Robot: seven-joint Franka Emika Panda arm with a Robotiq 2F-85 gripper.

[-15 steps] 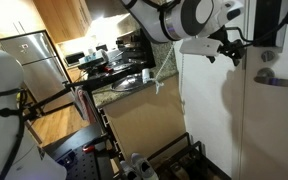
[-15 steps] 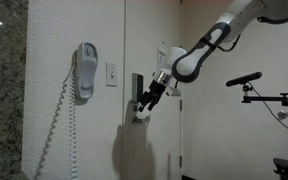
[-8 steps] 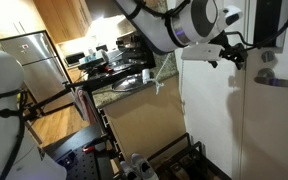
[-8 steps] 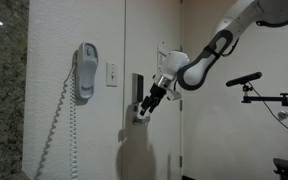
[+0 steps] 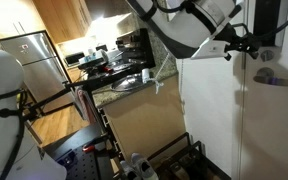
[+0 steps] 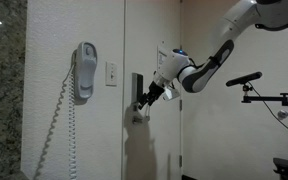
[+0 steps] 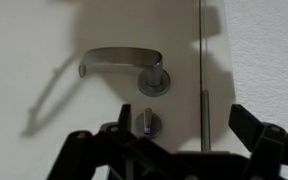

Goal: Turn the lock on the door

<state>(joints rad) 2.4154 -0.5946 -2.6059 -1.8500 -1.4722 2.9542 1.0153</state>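
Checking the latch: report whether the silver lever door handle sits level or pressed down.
Level: the silver lever handle runs roughly horizontal in the wrist view.

the arm (image 6: 212, 62) reaches in from the upper right, elbow bent, wrist angled down to the left. the gripper (image 6: 144, 100) sits at its tip, black fingers (image 7: 82, 152) spread wide apart.

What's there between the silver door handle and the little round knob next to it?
Nothing stands between them. In the wrist view only a short bare strip of the white door separates the lever handle from the lock's small turn knob.
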